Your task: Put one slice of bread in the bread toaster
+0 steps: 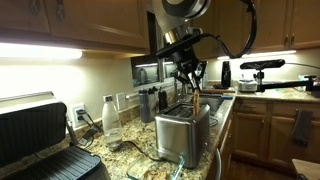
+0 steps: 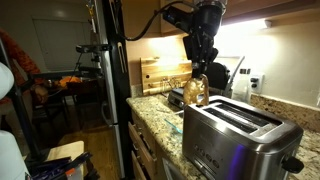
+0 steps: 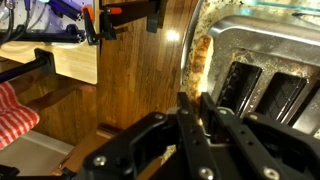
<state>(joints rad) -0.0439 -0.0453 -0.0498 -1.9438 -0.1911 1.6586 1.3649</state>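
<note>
I have free passage above the bread toaster (image 2: 240, 135). Beside it a bottle (image 1: 112, 118) obstructs, with cabinets (image 1: 70, 20) overhead.

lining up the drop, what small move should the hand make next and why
Probably shift the hand sideways toward the bread toaster: the slice of bread hangs from it, and in the wrist view the slots lie off to one side.

The speckled granite worktop (image 1: 118, 148) carries the bread toaster (image 1: 182, 133), which stands upright near its front edge. At the left, in an exterior view, a black-and-silver hinged grill (image 1: 40, 140) rests on it. Between the two, nearer the wall, stands a clear bottle (image 1: 112, 118). A wooden cutting board (image 2: 165, 75) leans at the far wall.
</note>
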